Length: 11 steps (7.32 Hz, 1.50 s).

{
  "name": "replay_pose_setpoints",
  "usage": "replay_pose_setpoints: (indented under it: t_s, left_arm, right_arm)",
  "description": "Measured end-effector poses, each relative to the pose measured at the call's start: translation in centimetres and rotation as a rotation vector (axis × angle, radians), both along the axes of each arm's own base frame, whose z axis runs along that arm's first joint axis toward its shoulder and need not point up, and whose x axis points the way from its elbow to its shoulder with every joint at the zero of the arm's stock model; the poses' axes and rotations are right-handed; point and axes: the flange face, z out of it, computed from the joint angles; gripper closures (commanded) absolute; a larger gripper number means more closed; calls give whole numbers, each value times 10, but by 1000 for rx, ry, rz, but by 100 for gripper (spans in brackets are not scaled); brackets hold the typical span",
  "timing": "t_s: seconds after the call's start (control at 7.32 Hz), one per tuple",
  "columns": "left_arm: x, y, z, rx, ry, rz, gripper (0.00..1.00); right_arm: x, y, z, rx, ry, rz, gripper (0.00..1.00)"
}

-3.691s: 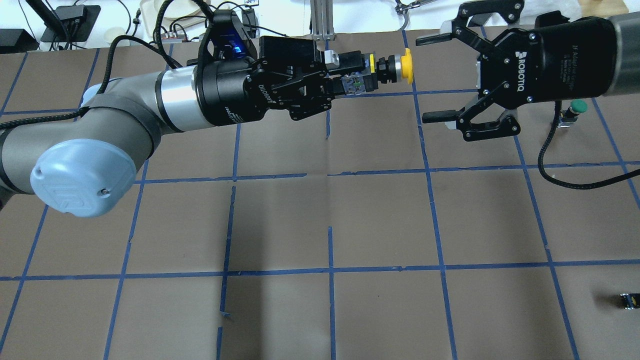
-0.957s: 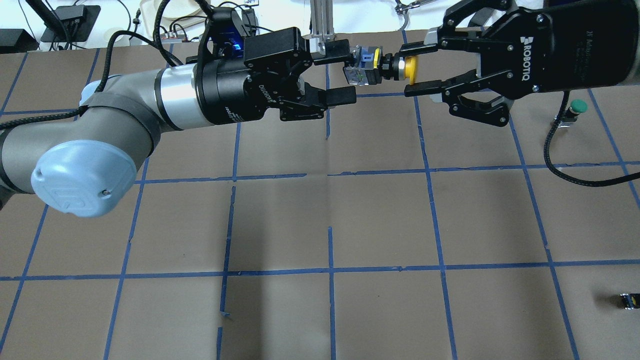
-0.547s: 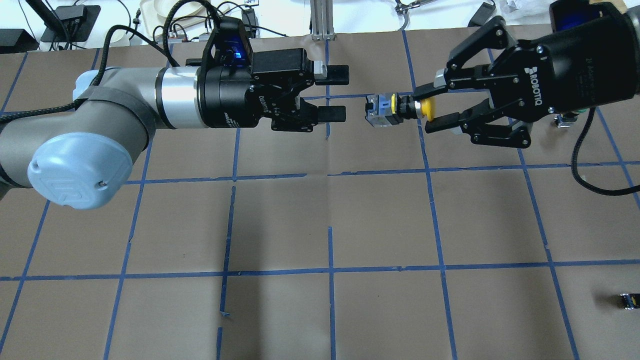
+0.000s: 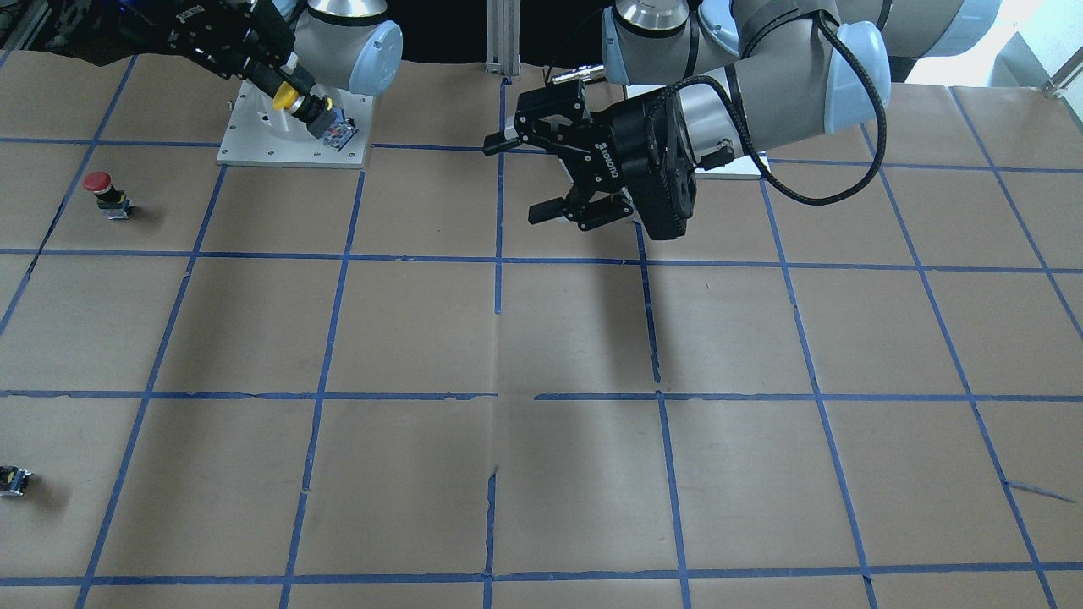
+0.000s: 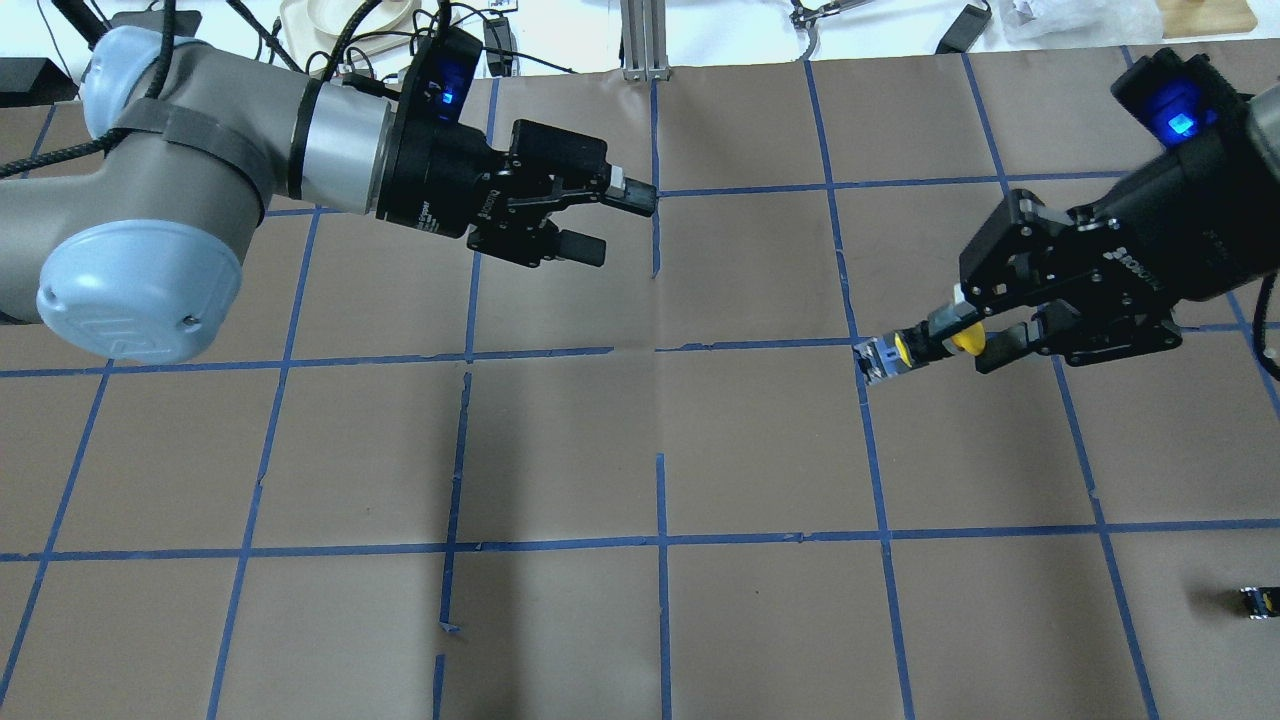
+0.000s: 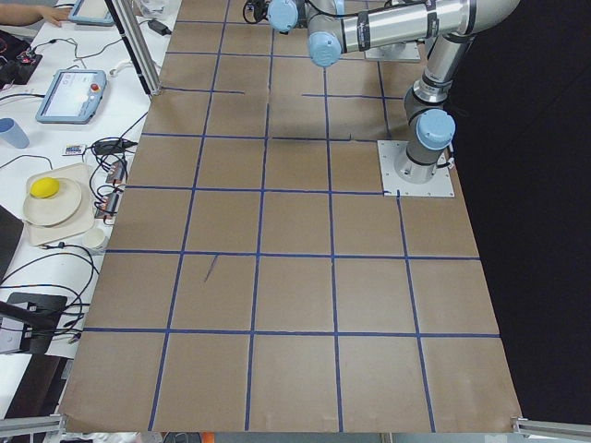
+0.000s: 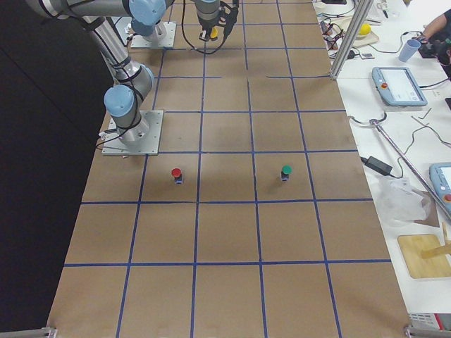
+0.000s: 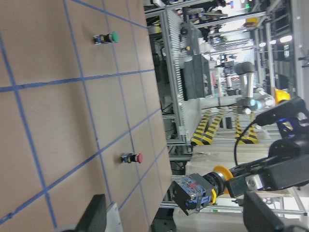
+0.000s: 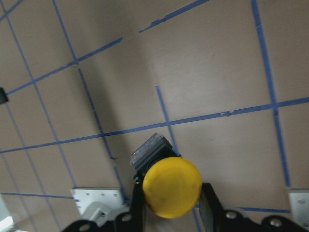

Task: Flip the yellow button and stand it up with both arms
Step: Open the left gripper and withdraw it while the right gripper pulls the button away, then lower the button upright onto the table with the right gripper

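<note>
Right gripper [image 5: 966, 338] is seen clamped on the yellow button [image 5: 886, 360] at its cap, the contact block jutting out beyond the fingertips, clear of the table [image 5: 760, 450]. Left gripper [image 5: 617, 222] is empty, jaws parted, well apart from the button. Step judged to be in hand: setting down upright. The wrist should be turned until the block points straight down beneath the fingertips. Lowering is best done slowly, with release only once the base is seated flat; a tilted block would likely topple.
</note>
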Motion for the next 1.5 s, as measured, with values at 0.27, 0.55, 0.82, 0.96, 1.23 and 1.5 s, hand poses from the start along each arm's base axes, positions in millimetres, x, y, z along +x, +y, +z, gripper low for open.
replay_pose_setpoints:
  t_s: [0.27, 0.55, 0.82, 0.96, 1.23, 1.5]
  left_arm:
    - [31, -35, -5, -16, -351, 38, 0]
    - [62, -48, 18, 1, -686, 53, 0]
    - [83, -33, 35, 34, -913, 50, 0]
    - [89, -19, 45, 45, -959, 57, 0]
    - [93, -8, 55, 73, -972, 120, 0]
    - [93, -11, 60, 78, -971, 161, 0]
  right_arm:
    - [-25, -4, -44, -60, 227, 196, 70]
    - [-46, -5, -98, -132, 392, 379, 70]
    - [-95, -3, -136, -180, 440, 487, 70]
    - [-129, -2, -147, -211, 451, 543, 70]
    - [-191, -11, -166, -285, 488, 705, 70]
    - [-243, -20, -185, -337, 542, 842, 71]
